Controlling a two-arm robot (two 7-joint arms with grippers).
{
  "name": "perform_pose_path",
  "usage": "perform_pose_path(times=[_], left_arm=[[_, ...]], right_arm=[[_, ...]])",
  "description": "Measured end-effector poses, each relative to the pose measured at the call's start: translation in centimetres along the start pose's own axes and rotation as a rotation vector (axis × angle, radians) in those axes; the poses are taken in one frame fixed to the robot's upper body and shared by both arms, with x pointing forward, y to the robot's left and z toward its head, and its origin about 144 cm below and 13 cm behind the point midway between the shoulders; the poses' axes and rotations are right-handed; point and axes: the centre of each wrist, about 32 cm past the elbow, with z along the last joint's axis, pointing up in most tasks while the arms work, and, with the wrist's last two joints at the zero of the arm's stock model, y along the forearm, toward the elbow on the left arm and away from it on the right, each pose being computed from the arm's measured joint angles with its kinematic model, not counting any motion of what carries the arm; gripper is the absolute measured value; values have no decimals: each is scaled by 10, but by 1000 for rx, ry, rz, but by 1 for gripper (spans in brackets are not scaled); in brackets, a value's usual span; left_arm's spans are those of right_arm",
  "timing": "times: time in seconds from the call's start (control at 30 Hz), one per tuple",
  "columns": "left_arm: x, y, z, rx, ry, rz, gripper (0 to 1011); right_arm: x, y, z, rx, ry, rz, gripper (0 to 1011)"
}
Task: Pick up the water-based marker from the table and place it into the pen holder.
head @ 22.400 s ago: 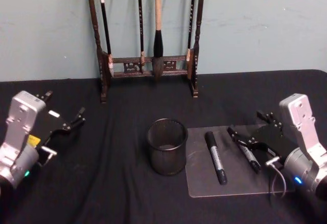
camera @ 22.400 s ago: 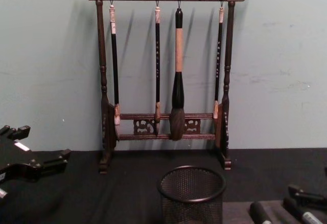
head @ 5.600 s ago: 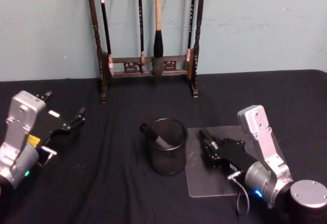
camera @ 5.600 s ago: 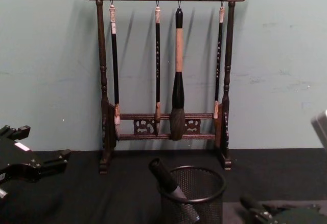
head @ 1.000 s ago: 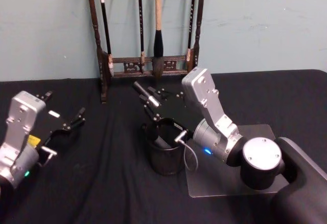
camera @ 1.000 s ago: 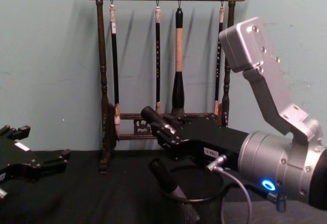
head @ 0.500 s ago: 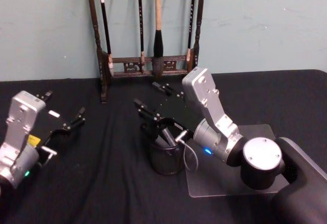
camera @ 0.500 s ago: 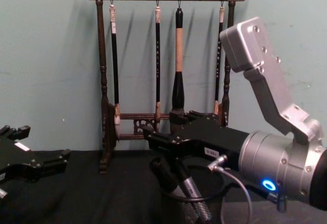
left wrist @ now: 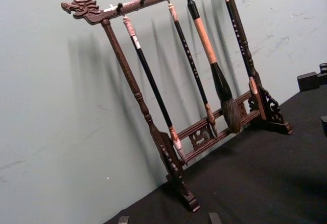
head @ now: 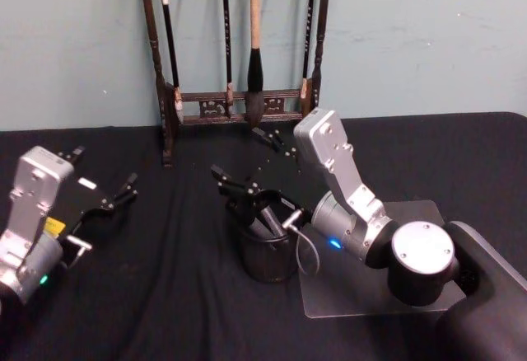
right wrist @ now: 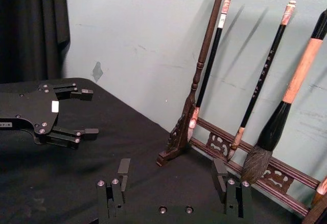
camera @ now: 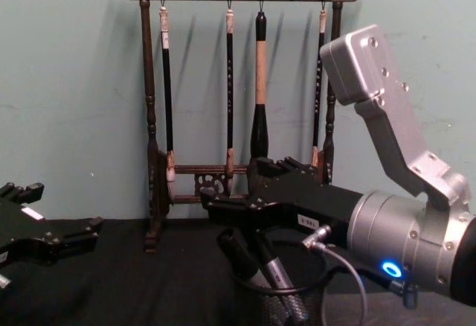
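Note:
The pen holder (head: 265,255), a black mesh cup, stands mid-table with two markers leaning in it. One is a black-capped marker (camera: 235,249); the other is the water-based marker (camera: 276,272) with a grey barrel. They show in the head view as dark markers (head: 265,220) inside the rim. My right gripper (head: 247,157) hovers open just above the cup, holding nothing, also seen in the chest view as the right gripper (camera: 234,184) and in its own wrist view (right wrist: 171,172). My left gripper (head: 103,173) rests open at the table's left.
A tall dark wooden rack (head: 239,105) hung with brushes stands behind the cup against the wall. A clear mat (head: 370,287) lies on the black cloth (head: 165,295) to the right of the cup, partly under my right arm.
One second ago my right gripper held the marker above the cup. It has since let go; the marker now stands in the holder and the fingers have spread wider. The left arm has not moved.

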Motion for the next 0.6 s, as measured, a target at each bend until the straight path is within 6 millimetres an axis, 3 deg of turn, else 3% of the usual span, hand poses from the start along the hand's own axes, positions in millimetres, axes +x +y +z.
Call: perform_pose_path(times=[0.6], left_arm=[[0,0,0,0,0,0,1009]], right_arm=[[1,-11,0,12,5,-45,1002]])
